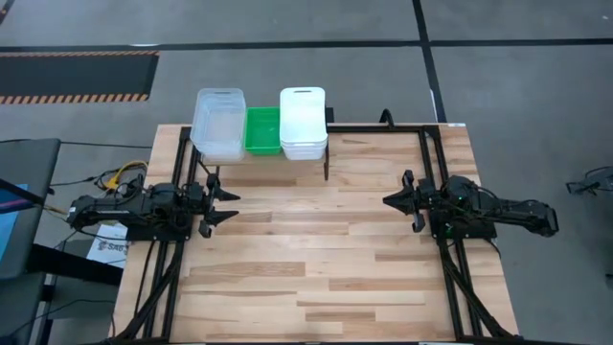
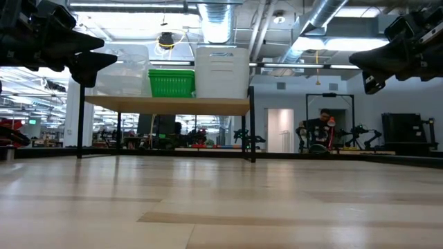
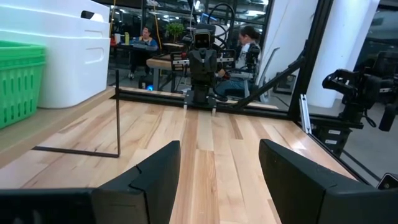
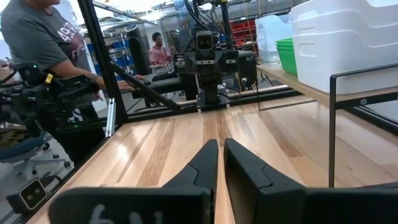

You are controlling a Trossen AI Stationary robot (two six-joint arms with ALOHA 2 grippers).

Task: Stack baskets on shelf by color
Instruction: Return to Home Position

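Left wrist view: the left gripper (image 3: 219,149) has its two dark fingers spread wide apart with nothing between them, only the bare wooden tabletop (image 3: 211,162) showing in the gap. In the right wrist view the right gripper (image 4: 221,144) has its fingers drawn almost together, a thin slit left between them, and it also holds nothing. From above, both arms are held raised at the table's two sides, the left at the left edge and the right at the right edge, grippers pointing inward toward each other and well apart. Farther back, at the table's far edge, stands the shelf (image 2: 166,105) on thin black legs. On it sit the clear baskets (image 1: 219,125) at the left, the green baskets (image 1: 261,132) in the middle and the white baskets (image 1: 303,120) at the right, side by side. Beyond the table, a person in a grey shirt (image 4: 46,31) stands in the room.
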